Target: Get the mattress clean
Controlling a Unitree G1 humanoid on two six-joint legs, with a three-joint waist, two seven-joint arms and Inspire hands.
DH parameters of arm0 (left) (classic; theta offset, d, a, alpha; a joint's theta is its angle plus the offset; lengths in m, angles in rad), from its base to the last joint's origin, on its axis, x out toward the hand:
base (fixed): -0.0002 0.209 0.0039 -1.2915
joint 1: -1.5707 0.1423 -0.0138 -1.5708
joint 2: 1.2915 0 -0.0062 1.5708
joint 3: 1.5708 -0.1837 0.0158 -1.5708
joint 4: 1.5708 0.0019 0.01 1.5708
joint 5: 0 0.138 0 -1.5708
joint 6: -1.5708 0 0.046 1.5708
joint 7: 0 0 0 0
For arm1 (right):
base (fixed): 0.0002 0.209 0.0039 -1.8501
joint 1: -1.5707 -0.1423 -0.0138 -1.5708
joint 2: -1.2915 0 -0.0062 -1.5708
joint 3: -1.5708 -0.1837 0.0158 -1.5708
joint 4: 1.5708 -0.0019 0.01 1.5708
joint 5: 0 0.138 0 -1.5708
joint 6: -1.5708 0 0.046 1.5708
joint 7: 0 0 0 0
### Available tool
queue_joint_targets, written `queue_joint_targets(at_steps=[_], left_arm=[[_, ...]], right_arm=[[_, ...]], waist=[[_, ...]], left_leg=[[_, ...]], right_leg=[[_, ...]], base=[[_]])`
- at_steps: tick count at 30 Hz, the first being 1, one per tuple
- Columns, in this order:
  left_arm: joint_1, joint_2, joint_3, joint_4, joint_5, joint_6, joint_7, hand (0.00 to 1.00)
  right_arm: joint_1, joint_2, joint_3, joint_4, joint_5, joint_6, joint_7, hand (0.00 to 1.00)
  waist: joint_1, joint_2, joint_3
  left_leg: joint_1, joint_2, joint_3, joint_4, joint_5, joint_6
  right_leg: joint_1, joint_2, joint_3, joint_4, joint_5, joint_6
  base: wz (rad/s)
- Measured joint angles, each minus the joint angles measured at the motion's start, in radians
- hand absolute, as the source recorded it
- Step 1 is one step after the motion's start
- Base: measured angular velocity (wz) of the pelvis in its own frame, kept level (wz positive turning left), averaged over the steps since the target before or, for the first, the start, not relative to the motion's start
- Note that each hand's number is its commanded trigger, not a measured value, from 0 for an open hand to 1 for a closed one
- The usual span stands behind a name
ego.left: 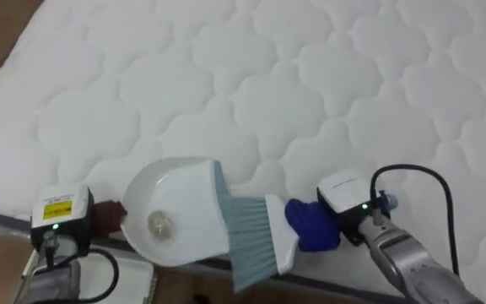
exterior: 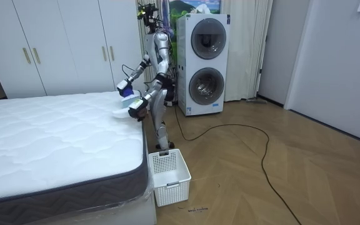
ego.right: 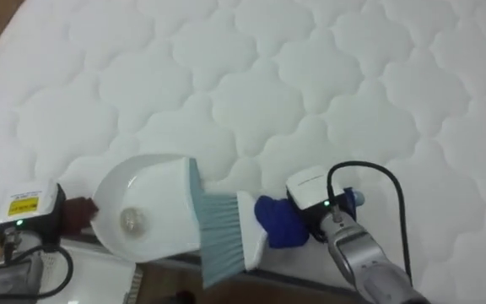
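We see the robot standing at the side of the bed (ego.left: 327,93), bent over its white quilted mattress. The left hand (ego.left: 106,218) has its dark fingers clamped on the white dustpan (ego.left: 184,190) at the mattress edge, and a small pale ball (ego.left: 159,224) lies in the pan. The brush (ego.left: 256,238), white-handled, touches the pan's mouth. It meets the right hand (ego.left: 350,221), whose blue fingers are shut on the handle.
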Motion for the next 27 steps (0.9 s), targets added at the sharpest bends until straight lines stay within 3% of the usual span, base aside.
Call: queue_joint_targets(at_steps=[1, 2, 6, 10, 11, 13, 15, 16, 17, 18, 21, 23, 27], left_arm=[[0.042, 0.005, 0.028, -0.046, 0.0, -0.004, -0.001, 1.0], [0.078, 0.012, 0.052, -0.096, 0.001, -0.006, -0.001, 1.0], [0.115, 0.016, 0.106, -0.161, 0.013, -0.016, -0.002, 1.0], [0.147, 0.016, 0.112, -0.244, 0.003, -0.02, -0.034, 1.0], [0.164, 0.016, 0.118, -0.288, -0.004, -0.021, -0.043, 1.0], [0.195, 0.017, 0.129, -0.365, -0.015, -0.023, -0.057, 1.0], [0.223, 0.016, 0.138, -0.401, -0.061, -0.039, -0.057, 1.0], [0.242, 0.017, 0.147, -0.402, -0.093, -0.05, -0.057, 1.0], [0.256, 0.016, 0.152, -0.402, -0.118, -0.049, -0.057, 1.0], [0.26, 0.016, 0.153, -0.402, -0.128, -0.049, -0.057, 1.0], [0.289, 0.001, 0.159, -0.409, -0.178, -0.052, -0.054, 1.0], [0.331, -0.029, 0.188, -0.426, -0.215, -0.051, -0.055, 1.0], [0.397, -0.067, 0.212, -0.498, -0.26, -0.049, -0.055, 1.0]], right_arm=[[0.029, -0.003, -0.018, -0.04, 0.002, 0.007, 0.0, 1.0], [0.045, -0.008, -0.03, -0.079, 0.003, 0.009, 0.0, 1.0], [0.056, -0.013, -0.055, -0.122, 0.0, 0.008, 0.0, 1.0], [0.12, -0.023, -0.15, -0.192, 0.005, 0.009, -0.002, 1.0], [0.147, -0.031, -0.177, -0.221, 0.015, 0.009, -0.017, 1.0], [0.185, -0.043, -0.212, -0.262, 0.042, 0.009, -0.025, 1.0], [0.201, -0.044, -0.234, -0.275, 0.099, 0.002, -0.041, 0.79], [0.206, -0.044, -0.237, -0.275, 0.136, -0.006, -0.049, 0.61], [0.214, -0.043, -0.24, -0.276, 0.168, -0.012, -0.062, 0.38], [0.218, -0.041, -0.243, -0.276, 0.186, -0.015, -0.068, 0.0], [0.237, -0.029, -0.266, -0.27, 0.378, -0.019, -0.1, 0.0], [0.233, -0.009, -0.275, -0.25, 0.491, -0.01, -0.125, 0.0], [0.236, 0.012, -0.285, -0.199, 0.689, -0.004, -0.16, 0.0]], waist=[[0.003, 0.001, -0.0126], [0.005, 0.003, -0.0139], [0.01, 0.013, -0.0149], [0.002, 0.034, -0.0259], [-0.012, 0.037, -0.0264], [-0.017, 0.036, -0.0264], [-0.009, 0.035, -0.0266], [-0.008, 0.035, -0.0266], [-0.01, 0.034, -0.0258], [-0.014, 0.034, -0.0258], [-0.006, 0.032, -0.0247], [0.004, 0.034, -0.0231], [0.019, 0.039, -0.0198]], left_leg=[[0.019, -0.001, 0.005, -0.016, 0.0, 0.0], [0.041, -0.002, 0.006, -0.027, 0.0, 0.0], [0.107, -0.01, -0.012, -0.059, 0.001, -0.001], [0.156, -0.047, -0.083, -0.096, 0.009, 0.002], [0.157, -0.065, -0.111, -0.101, 0.014, 0.005], [0.162, -0.078, -0.148, -0.115, 0.023, 0.006], [0.172, -0.088, -0.173, -0.124, 0.025, 0.005], [0.189, -0.092, -0.185, -0.127, 0.025, 0.005], [0.201, -0.1, -0.204, -0.133, 0.026, 0.003], [0.202, -0.104, -0.217, -0.131, 0.026, 0.003], [0.213, -0.114, -0.251, -0.13, 0.027, 0.0], [0.215, -0.122, -0.264, -0.131, 0.029, -0.003], [0.21, -0.131, -0.287, -0.128, 0.032, -0.008]], right_leg=[[0.014, 0.002, 0.006, -0.014, 0.004, 0.004], [0.034, 0.003, 0.009, -0.025, 0.005, 0.006], [0.118, 0.021, 0.017, -0.083, 0.014, 0.011], [0.204, 0.044, 0.064, -0.138, 0.013, 0.022], [0.221, 0.049, 0.091, -0.151, 0.011, 0.026], [0.24, 0.05, 0.11, -0.167, 0.009, 0.029], [0.261, 0.054, 0.124, -0.188, 0.008, 0.03], [0.283, 0.056, 0.13, -0.199, 0.009, 0.03], [0.3, 0.058, 0.135, -0.204, 0.008, 0.03], [0.309, 0.06, 0.137, -0.208, 0.008, 0.03], [0.352, 0.067, 0.143, -0.248, 0.01, 0.032], [0.369, 0.07, 0.141, -0.262, 0.01, 0.032], [0.387, 0.075, 0.106, -0.271, 0.01, 0.032]], base=[[-0.16], [-0.13], [0.15], [0.55], [0.85], [0.75], [0.46], [0.35], [0.44], [0.61], [0.46], [0.29], [0.4]])
